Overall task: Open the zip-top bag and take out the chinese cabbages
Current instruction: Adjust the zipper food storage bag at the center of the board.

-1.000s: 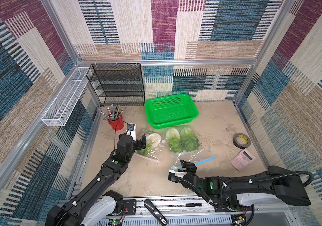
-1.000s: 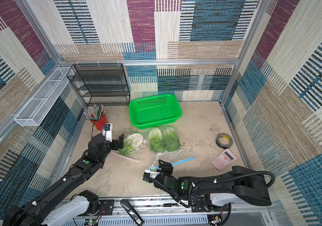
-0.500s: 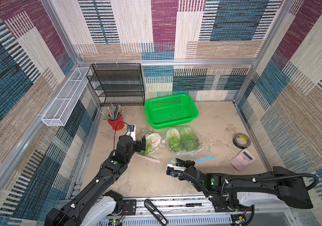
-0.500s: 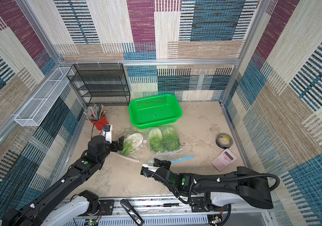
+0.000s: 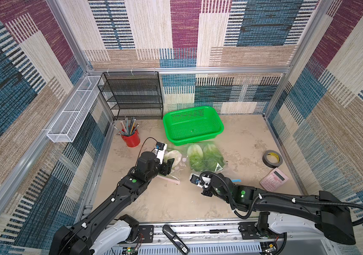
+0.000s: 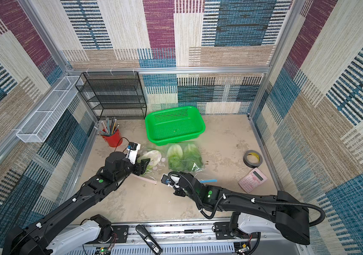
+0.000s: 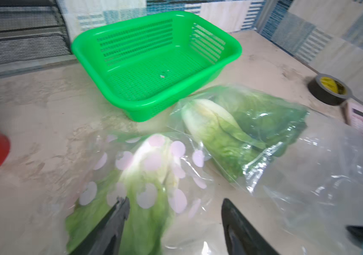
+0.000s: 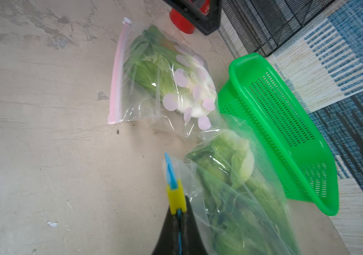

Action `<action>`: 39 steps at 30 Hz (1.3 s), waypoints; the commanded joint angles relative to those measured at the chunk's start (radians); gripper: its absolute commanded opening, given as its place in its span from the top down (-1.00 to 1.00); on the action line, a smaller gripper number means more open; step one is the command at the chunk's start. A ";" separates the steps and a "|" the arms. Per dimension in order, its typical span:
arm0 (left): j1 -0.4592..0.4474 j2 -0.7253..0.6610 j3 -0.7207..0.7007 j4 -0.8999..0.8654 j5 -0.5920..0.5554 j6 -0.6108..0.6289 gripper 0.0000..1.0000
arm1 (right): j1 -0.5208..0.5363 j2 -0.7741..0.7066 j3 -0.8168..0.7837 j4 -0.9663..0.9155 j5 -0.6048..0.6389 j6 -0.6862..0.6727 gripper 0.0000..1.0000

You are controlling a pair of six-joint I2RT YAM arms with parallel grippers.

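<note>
The right gripper (image 8: 178,213) is pinching, jaws pressed together, the blue zip strip (image 8: 170,170) of the clear plastic zip-top bag (image 8: 200,183). The yellow plastic slider (image 8: 176,198) is sitting just beyond its tips. Two of the crinkly light-green chinese cabbages (image 5: 194,154) are lying inside that bag, ahead of this gripper and to one side.

The left gripper (image 7: 174,212) is standing spread, its jaws in the air well above the third cabbage (image 7: 154,172). That one is lying straight ahead of it in a clear pink-dotted bag (image 7: 177,150). The jaws are not touching the film.

The film is looking thin, slack and slippery, so the stiffer strip or slider is probably offering the surest hold. The heads are looking light and soft-leaved, firmer toward the white base, so a gentle grip across the middle is seeming safest.
</note>
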 commanded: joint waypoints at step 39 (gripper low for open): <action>-0.164 0.277 0.106 0.311 0.468 0.219 0.16 | -0.340 -0.115 0.053 -0.037 -0.531 0.107 0.91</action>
